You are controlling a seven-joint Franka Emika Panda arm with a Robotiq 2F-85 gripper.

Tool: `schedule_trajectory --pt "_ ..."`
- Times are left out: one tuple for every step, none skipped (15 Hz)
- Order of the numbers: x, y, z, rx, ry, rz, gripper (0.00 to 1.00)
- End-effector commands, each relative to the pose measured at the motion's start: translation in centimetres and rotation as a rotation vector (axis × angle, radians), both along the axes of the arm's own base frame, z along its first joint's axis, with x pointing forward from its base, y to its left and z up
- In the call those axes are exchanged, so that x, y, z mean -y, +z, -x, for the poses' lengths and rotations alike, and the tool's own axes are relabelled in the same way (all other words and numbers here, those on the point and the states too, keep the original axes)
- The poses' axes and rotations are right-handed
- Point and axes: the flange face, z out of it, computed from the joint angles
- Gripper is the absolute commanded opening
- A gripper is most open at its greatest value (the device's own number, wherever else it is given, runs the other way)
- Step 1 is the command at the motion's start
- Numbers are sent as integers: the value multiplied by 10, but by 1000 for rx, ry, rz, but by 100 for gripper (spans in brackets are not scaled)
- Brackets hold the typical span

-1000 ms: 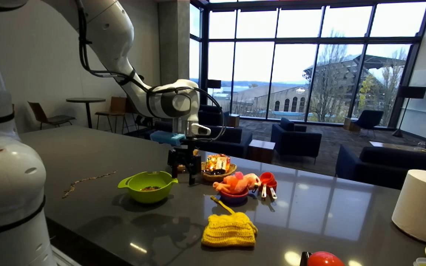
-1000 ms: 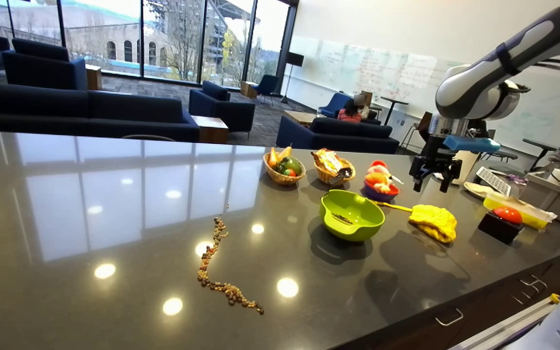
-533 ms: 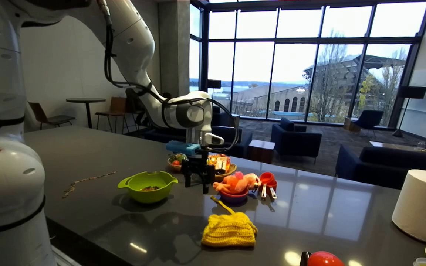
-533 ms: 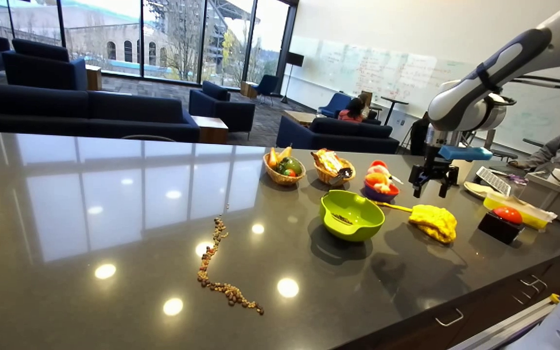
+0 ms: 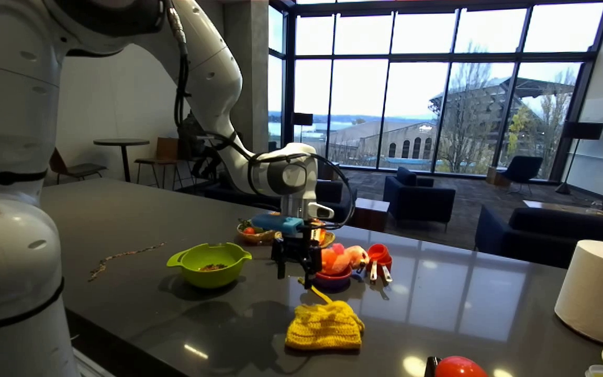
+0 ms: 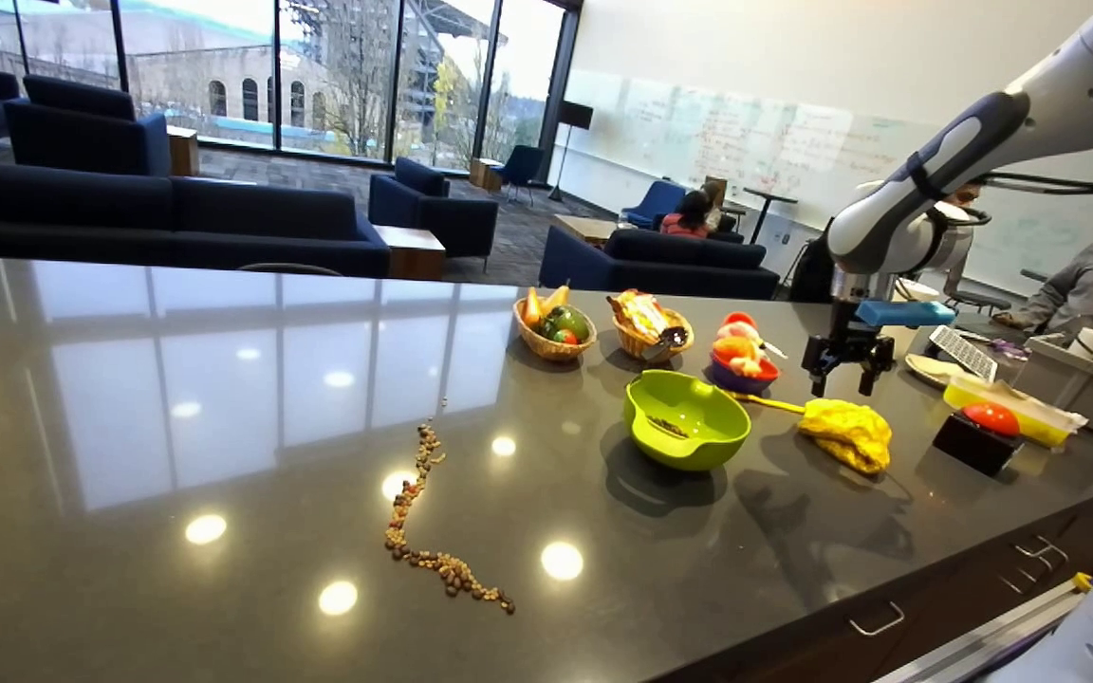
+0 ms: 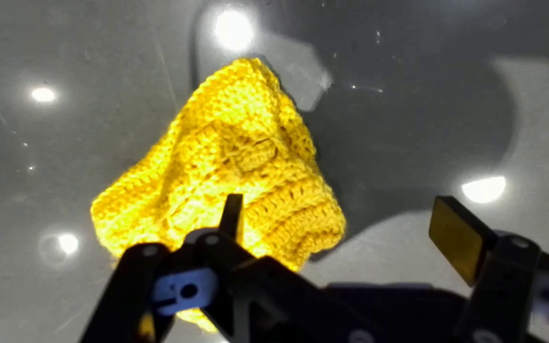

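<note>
My gripper (image 5: 294,277) hangs in the air over the counter with its jaws wide apart and nothing between them. Nearest below it is a yellow crocheted item (image 7: 246,157), lying crumpled, with a thin yellow strap (image 6: 769,403) stretching away from it. In the wrist view one finger overlaps the yellow piece and the other stands over bare counter; some height seems to separate them from it. A green bowl (image 6: 698,452) with small dark bits inside stands to one side. Close by, a pink-orange plush toy (image 5: 337,260) rests in a red-and-purple bowl (image 5: 333,283).
Red measuring cups (image 5: 379,255), a fruit basket (image 6: 556,351) and a basket of packets (image 6: 637,343) line the far side. A trail of beans (image 6: 447,564) lies on the counter. A red button on a black box (image 6: 978,444) and a paper towel roll (image 5: 600,293) stand further along.
In both exterior views my gripper has come down; it has moved away from the green bowl's side toward the yellow item. Its jaws have stayed open, and the objects have not moved.
</note>
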Motion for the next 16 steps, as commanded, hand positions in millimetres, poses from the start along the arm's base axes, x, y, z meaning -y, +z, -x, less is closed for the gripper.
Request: schedule_trajectory --pt "14 -16 -3 -14 10 -14 100" --pt "15 -22 -2 -23 11 -16 100" --pt "16 -26 -1 -31 12 -21 100" --pt "17 -32 -1 -37 13 -27 100" --pt "18 -37 0 -44 13 -32 100" --pt "18 -43 1 -50 12 -39 100" --pt "19 -48 1 -55 11 -46 100" --pt "20 -53 2 -61 10 -50 100" --pt "21 -58 3 -67 12 -55 100" --pt "21 -63 3 -71 13 -60 100" --pt "21 -66 3 -77 15 -59 100" --pt "22 -70 1 -80 19 -59 100" --pt "22 -73 -1 -83 24 -58 100" --pt "21 -76 -4 -87 29 -51 100" --pt "21 -79 -7 -89 35 -49 100" --pt "20 -82 -12 -89 38 -46 100"
